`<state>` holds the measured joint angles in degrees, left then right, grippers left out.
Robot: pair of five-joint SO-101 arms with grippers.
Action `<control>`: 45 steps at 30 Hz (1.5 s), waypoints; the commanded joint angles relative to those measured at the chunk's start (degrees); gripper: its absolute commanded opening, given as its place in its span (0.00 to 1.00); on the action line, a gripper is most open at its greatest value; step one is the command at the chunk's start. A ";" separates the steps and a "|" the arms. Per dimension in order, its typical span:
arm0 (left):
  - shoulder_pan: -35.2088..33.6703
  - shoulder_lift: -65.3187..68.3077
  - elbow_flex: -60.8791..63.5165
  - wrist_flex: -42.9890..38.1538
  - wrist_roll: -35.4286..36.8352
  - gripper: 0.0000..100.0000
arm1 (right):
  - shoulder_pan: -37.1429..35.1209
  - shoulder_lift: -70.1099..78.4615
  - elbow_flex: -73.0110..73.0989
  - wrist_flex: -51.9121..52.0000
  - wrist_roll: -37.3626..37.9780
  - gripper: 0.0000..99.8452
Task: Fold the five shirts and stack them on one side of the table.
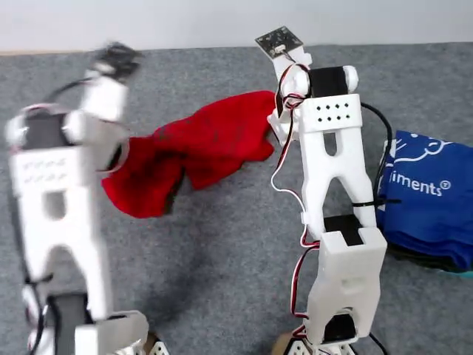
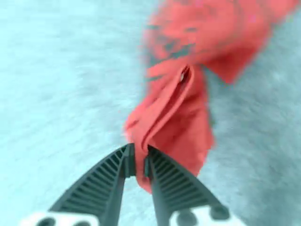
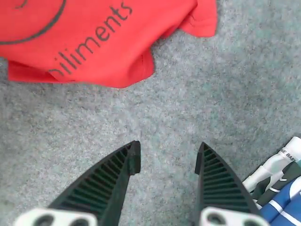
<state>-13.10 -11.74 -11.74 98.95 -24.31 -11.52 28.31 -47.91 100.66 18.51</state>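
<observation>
Red shirt (image 1: 199, 148) on the grey counter (image 1: 222, 259), toward the far middle, between the two arms. Unfolded and rumpled: one broad lobe spread toward the right arm, a second bunched lobe toward the left arm, with a dark crease between them. Dark print on the fabric, partly lost in the wrinkles.

Left tool (image 2: 139, 148) clenched on a narrow gathered fold at one end of the shirt. Cloth pulled up into a ridge from the fingertips back to the main mass, and raised off the counter at the grip. Same end, in the high view, tucked against the left arm's white body and partly covered by it.

Right tool (image 3: 169, 150) released, jaws apart, above bare counter. Nothing between the fingers. Just past the tips, a loose edge and one corner of the shirt, apart from the tool.

Blue stack (image 1: 429, 200) of folded shirts at the counter's right edge, white print on top, darker layers beneath. Well apart from the red shirt. Right arm's white links between the two, a black cable crossing the stack's inner edge. One corner of the stack also close beside the right tool, not touching.
</observation>
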 commanded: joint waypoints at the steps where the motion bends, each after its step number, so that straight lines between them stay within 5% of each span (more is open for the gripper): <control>1: -8.79 -7.21 -2.07 1.49 0.79 0.00 | -1.80 -3.38 2.11 2.24 -0.62 0.20; 11: -29.54 -0.53 -1.80 0.70 0.79 0.00 | -15.08 -1.45 9.05 0.57 -0.62 0.12; 24: -32.26 9.58 -1.80 -1.49 0.35 0.00 | -33.63 9.27 8.97 -6.02 -0.26 0.24; 40: -32.09 10.20 -1.80 -1.76 0.35 0.00 | -27.82 20.79 8.97 -22.46 2.99 0.24; 45: -31.91 10.29 -1.80 -1.76 0.35 0.00 | -26.59 21.23 8.97 -24.04 2.99 0.07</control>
<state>-44.92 -1.19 -11.74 98.15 -23.96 -39.91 49.76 -38.68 77.80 20.79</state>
